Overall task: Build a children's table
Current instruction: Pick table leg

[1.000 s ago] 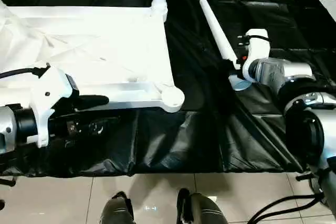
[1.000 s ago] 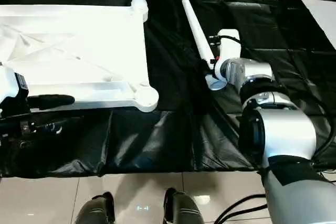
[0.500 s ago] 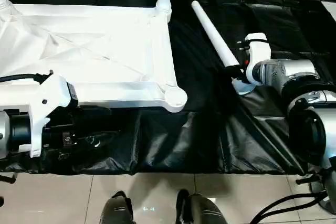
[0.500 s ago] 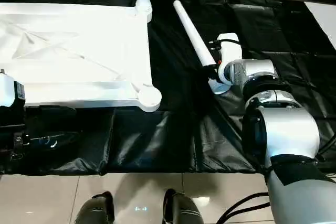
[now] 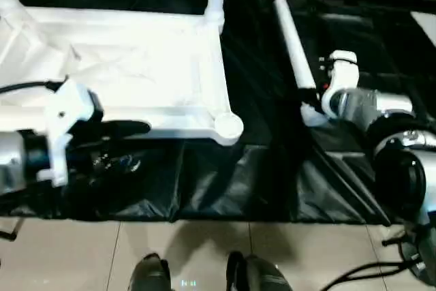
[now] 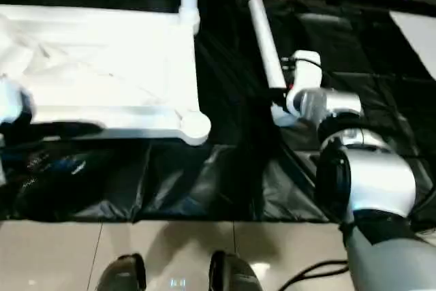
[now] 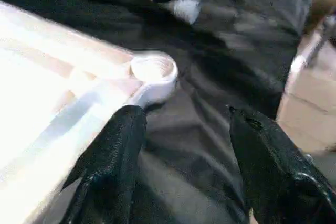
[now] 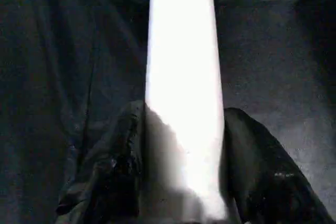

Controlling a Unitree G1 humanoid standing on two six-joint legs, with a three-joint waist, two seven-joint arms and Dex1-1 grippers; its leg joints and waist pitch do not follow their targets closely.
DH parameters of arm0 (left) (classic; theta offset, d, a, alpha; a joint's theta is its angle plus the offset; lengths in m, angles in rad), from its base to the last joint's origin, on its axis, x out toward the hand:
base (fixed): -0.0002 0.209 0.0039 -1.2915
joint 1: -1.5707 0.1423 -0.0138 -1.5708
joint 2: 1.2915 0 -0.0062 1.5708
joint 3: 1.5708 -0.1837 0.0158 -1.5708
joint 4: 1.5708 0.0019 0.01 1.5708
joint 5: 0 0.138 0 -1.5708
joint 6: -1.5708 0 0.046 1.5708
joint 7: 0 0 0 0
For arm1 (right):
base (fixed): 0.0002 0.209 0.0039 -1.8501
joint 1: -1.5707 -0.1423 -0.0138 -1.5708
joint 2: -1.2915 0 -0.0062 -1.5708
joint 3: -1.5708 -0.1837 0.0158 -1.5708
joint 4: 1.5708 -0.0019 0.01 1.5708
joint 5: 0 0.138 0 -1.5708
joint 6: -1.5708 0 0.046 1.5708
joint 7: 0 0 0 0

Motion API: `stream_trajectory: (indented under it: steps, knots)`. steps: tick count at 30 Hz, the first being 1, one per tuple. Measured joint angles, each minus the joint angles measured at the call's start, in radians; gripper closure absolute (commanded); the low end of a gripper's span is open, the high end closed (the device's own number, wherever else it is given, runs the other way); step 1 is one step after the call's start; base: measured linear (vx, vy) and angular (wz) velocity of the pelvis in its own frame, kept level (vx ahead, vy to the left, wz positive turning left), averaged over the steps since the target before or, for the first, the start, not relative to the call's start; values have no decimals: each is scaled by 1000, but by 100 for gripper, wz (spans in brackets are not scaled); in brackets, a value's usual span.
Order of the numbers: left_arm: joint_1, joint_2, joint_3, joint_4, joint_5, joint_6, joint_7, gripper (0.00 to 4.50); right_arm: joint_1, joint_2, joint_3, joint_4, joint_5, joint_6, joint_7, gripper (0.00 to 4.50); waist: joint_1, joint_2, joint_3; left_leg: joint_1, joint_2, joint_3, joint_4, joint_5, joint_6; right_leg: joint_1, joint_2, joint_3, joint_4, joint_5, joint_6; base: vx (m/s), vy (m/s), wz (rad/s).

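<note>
Now the right gripper has its two black fingers clenched around a long white round tube leg, which passes between them near its wider end. Meanwhile the left gripper is released, its fingers spread with nothing between them. Just beyond its fingertips lies the rounded corner socket of the white plastic rectangular tabletop with raised rim, on the black plastic sheet.

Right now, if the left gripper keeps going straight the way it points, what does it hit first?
Probably the tabletop's near corner socket; the open left gripper aims just beside it, so it might pass onto black sheeting.
</note>
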Motion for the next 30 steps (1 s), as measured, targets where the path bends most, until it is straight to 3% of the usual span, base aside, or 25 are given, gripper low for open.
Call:
stream_trajectory:
  steps: [3,7,10,11,13,15,17,20,23,28,30]
  knots:
    - [-83,-122,-97,95,63,-39,76,158,-3,3,-25,-13,25,-77,47,262,3,10,-18,0,0,-2,9,0,0,1,0,0,6,2,-2,0,0,0]
    - [-176,-285,-190,254,160,-74,225,158,-7,34,-73,-59,90,-115,118,262,4,19,-38,0,0,-6,13,2,-1,4,0,-1,6,10,-4,0,0,0]
    - [-257,-399,-221,367,182,-106,300,158,14,72,-97,-110,143,-132,181,262,4,34,-48,-1,-1,-8,15,3,0,5,0,-1,3,16,-5,0,0,0]
    - [-279,-429,-221,394,183,-114,322,130,31,88,-104,-137,161,-134,206,262,4,40,-52,0,-1,-9,16,3,0,6,0,-1,3,17,-5,0,0,0]
    - [-315,-492,-219,435,180,-118,372,123,96,136,-113,-231,208,-132,260,262,5,53,-60,1,-2,-11,16,3,1,10,0,-3,3,18,-5,0,0,0]
    - [-346,-540,-207,470,173,-121,411,117,189,182,-112,-370,260,-105,301,262,8,61,-64,1,-2,-13,16,3,1,13,1,-4,2,17,-4,0,0,0]
    - [-372,-574,-194,499,170,-125,440,83,259,225,-103,-474,304,-72,334,262,9,65,-66,6,-2,-14,16,3,1,15,2,-5,2,16,-1,0,0,0]
    - [-393,-629,-166,526,147,-122,464,76,362,256,-82,-684,382,0,369,262,16,70,-69,7,-2,-15,15,3,1,17,2,-5,-4,18,3,0,0,0]
    - [-412,-673,-140,541,110,-109,475,37,437,274,-48,-858,438,43,402,262,20,80,-76,7,-2,-15,13,4,3,21,2,-5,-14,23,6,0,0,0]
    - [-444,-730,-92,553,33,-81,493,2,572,299,16,-1028,492,121,449,262,20,80,-79,8,-4,-14,13,6,6,23,2,-4,-18,23,8,0,0,0]
    - [-445,-769,-76,569,-3,-62,507,0,663,305,54,-1134,540,193,479,263,21,80,-79,10,-4,-15,11,7,6,27,2,-6,-23,24,9,0,0,0]
